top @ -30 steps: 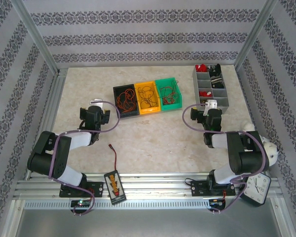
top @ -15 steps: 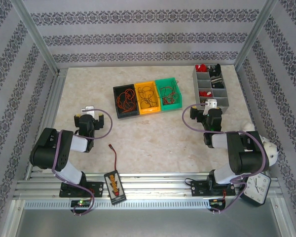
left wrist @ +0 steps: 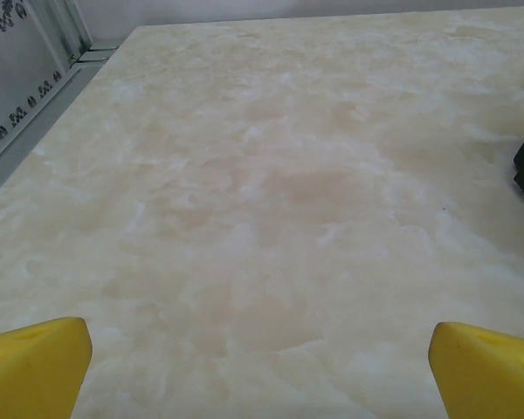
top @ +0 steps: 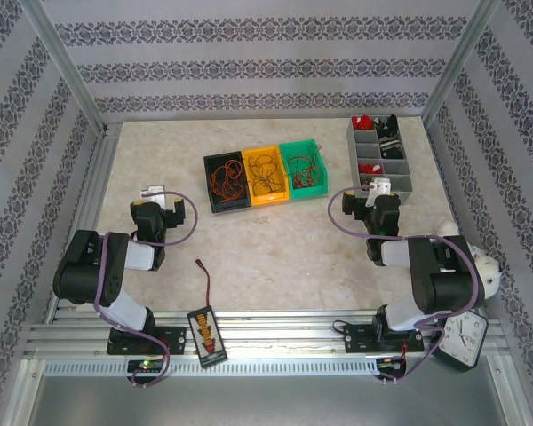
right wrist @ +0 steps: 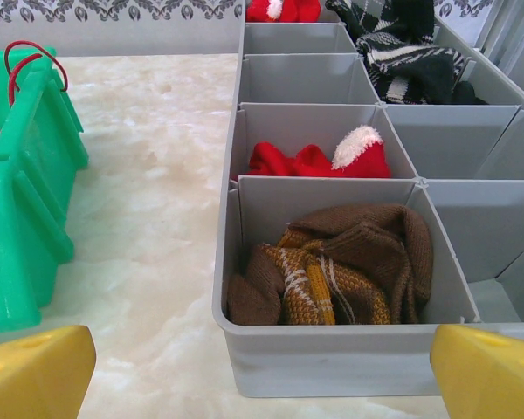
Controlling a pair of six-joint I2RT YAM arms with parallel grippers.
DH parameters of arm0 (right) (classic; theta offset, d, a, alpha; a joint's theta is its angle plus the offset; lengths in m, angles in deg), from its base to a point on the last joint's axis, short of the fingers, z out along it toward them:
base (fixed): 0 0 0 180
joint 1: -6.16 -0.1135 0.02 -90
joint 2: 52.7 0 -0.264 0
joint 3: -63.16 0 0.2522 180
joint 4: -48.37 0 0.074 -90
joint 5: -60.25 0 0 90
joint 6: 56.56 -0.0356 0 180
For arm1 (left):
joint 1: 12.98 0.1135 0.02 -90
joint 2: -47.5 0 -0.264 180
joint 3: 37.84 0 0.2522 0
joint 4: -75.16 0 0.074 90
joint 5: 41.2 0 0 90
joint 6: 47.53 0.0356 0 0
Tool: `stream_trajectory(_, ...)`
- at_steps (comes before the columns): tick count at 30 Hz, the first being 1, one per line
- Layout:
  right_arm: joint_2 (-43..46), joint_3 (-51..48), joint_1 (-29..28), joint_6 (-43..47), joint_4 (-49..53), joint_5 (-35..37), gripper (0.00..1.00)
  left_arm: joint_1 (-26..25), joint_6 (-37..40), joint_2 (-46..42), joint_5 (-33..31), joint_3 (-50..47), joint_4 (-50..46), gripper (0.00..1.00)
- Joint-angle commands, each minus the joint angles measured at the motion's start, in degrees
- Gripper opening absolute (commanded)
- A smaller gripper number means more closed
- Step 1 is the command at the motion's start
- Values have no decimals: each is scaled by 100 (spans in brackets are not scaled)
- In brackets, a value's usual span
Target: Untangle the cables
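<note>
In bins, cables looped; left hand, right hand both spread, empty.

Overhead view down on the whole table; both wrist views low, forward-facing, close over that same table.

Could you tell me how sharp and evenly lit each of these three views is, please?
Top external: even, soft light, the cables thin but legible. Left wrist: pale table slightly washed out, near yellow fingers soft. Right wrist: grey organizer crisp, no glare.
</note>
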Motion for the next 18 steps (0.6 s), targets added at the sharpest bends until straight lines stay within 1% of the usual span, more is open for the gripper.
stream_trajectory(1, 57, 15, 29, 107, -166, -137, 98, 38, -118, -1, 52, 52, 317, 100)
stream_trajectory(18, 30, 75, 79, 102, -80, -274, 98, 33, -118, 8, 49, 60, 322, 100)
